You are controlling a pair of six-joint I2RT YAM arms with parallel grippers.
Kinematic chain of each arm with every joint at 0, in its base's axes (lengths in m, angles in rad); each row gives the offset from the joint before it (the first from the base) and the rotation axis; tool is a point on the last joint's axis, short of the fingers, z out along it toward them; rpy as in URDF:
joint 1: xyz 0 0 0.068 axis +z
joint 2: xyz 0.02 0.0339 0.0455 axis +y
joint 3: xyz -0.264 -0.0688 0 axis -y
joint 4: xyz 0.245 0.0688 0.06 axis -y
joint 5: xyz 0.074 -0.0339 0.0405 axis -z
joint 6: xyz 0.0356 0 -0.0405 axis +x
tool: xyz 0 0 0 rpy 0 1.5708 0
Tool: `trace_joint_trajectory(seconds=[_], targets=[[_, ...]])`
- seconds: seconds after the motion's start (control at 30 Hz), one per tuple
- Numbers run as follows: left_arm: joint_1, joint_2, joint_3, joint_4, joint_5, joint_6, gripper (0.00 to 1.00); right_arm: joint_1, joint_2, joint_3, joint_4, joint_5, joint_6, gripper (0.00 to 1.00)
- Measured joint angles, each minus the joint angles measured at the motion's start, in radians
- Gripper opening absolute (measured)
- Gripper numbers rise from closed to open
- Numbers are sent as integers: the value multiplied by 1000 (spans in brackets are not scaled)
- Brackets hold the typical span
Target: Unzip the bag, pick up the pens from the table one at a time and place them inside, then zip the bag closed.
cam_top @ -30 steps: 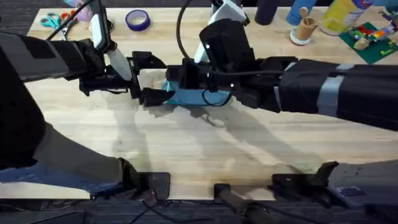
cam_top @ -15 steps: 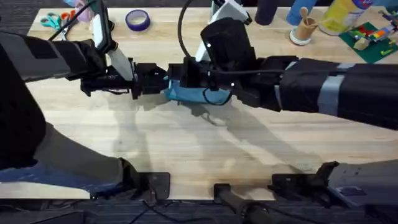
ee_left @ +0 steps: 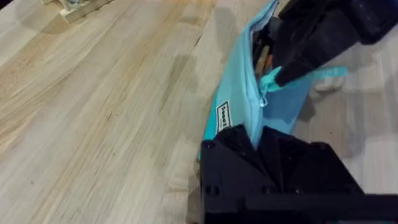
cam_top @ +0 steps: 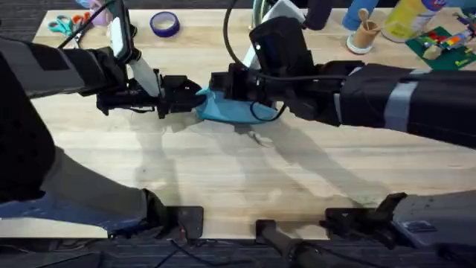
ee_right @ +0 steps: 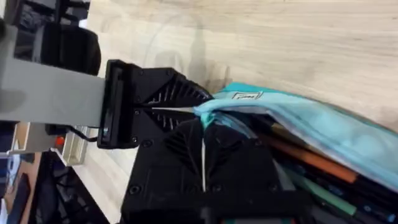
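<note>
The surface is a pale wooden plank top that carries all items. The left arm reaches in from the left and the right arm from the right; both meet above the middle of the surface. The bag, a light blue fabric pouch, sits between the two hands near the centre of the surface, its long axis running left to right. The left hand is clamped on the left end of the bag; in the left wrist view the black fingers close on the blue fabric just beside a small white label. The right hand is at the top edge of the bag, near that same left end; in the right wrist view its fingers are together, pinched on the teal pull tab at the bag's end. The zipper is open along the visible length, and the teal pull tab sits between the right hand's fingertips. Pens lie inside the open bag: an orange pen and a green pen run side by side along the opening. A roll of purple tape and scissors lie at the far edge of the surface, well apart from the bag.
</note>
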Motion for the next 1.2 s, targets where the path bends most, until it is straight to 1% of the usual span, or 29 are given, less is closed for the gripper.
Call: trace_joint_trajectory(seconds=[0.43, 0.6, 1.03, 1.2], targets=[[0, 0, 0, 2, 0, 0, 44, -41, 0, 0, -6, -17, 0, 31], [0, 0, 0, 1, -3, 0, 44, -77, -10, 0, -17, -5, 0, 30], [0, 0, 0, 1, -3, 0, 44, -201, -98, 0, -43, 15, -17, 31], [0, 0, 0, 1, -3, 0, 44, -205, -159, 0, -54, 20, -88, 30]])
